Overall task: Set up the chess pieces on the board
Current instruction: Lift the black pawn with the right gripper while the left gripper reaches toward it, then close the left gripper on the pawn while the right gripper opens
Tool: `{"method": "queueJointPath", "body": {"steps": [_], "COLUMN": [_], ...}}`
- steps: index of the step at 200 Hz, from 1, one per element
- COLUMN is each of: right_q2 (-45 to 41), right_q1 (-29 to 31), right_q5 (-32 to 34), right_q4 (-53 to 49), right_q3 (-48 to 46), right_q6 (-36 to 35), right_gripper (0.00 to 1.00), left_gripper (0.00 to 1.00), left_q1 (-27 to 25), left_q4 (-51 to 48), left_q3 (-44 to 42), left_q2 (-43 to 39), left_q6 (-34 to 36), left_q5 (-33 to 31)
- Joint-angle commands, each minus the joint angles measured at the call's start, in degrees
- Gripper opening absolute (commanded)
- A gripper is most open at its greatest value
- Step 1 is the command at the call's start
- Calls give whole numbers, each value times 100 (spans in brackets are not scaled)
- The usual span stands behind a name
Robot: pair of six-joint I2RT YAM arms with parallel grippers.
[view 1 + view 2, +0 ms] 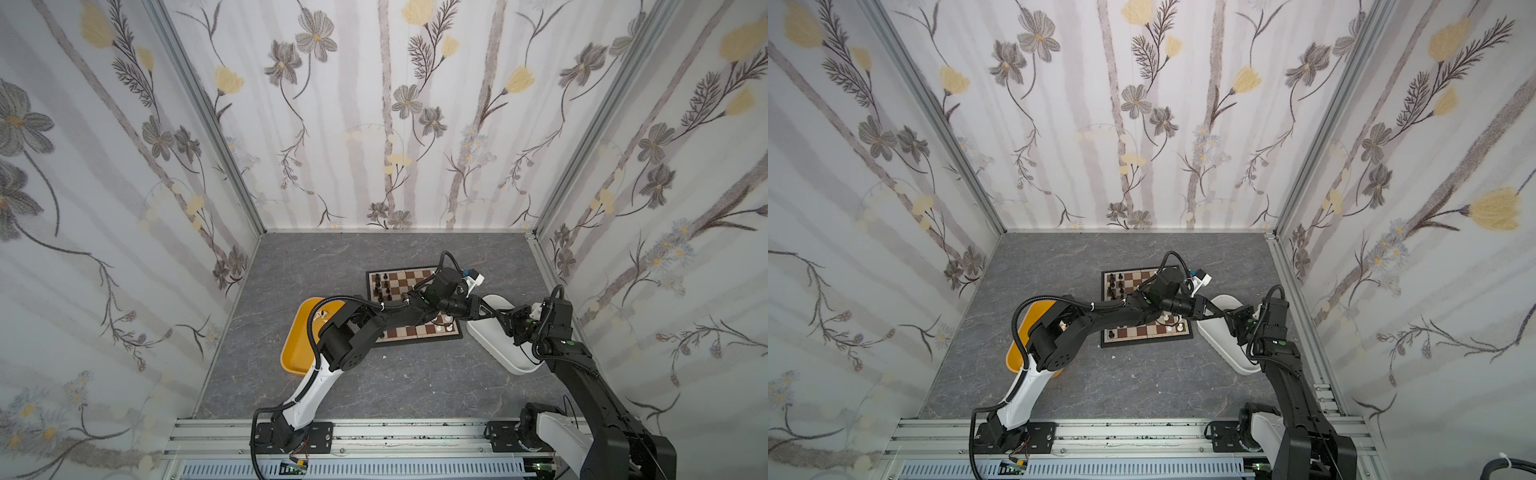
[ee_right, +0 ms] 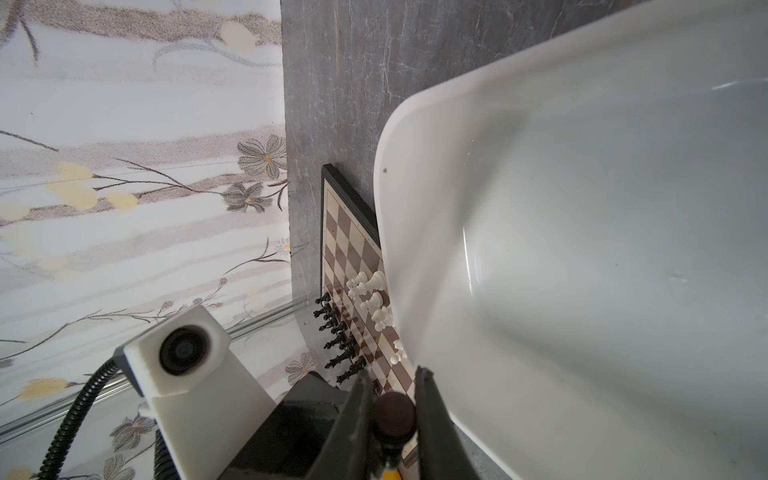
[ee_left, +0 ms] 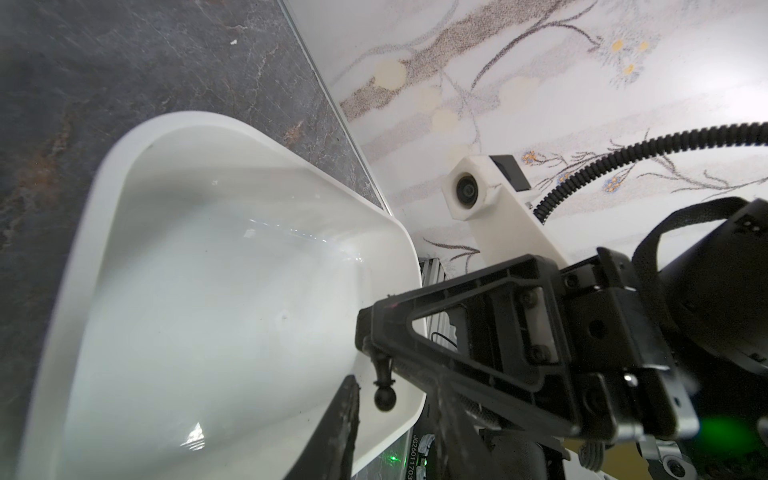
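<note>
Looking at both top views, we see the left arm stretched across the board (image 1: 409, 277), with the left gripper (image 1: 492, 313) over the rim of the white tub (image 1: 482, 338), nose to nose with the right gripper (image 1: 508, 321).

The right one's fingers (image 2: 357, 411) are pinching a black pawn (image 2: 395, 411) by its base end. From the left wrist cam, the pawn (image 3: 381, 397) sticks out over the tub with its round head between the two left fingers. The left fingers are spread, not pressed together.

The board lies flat on the grey table between the two tubs. Black pieces (image 1: 380, 286) stand in two short rows at its far left corner. White pieces (image 1: 444, 324) are bunched at the near right corner, next to the white tub.

The yellow tub (image 1: 293, 357) sits left of the board, partly under the left arm, with a couple of white bits in it.
</note>
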Motion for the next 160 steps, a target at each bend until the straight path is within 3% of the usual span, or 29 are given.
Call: {"method": "queueJointPath", "body": {"steps": [1,41,160], "right_q2": [-11,-32,-201], "right_q1": [3,2,6], "right_q5": [-32,-45,-60], "right_q4": [350,400,313], "right_q3": [-16,-24,-83], "right_q6": [122,159,128], "right_gripper": [20,20,20], "left_gripper": [32,36,11], "left_q1": [-23,-47,-71], "left_q4": [219,191,258], "left_q3": [24,60,68], "left_q2": [23,59,86], "left_q6": [-101,-122,-224], "left_q5": [56,57,-102]}}
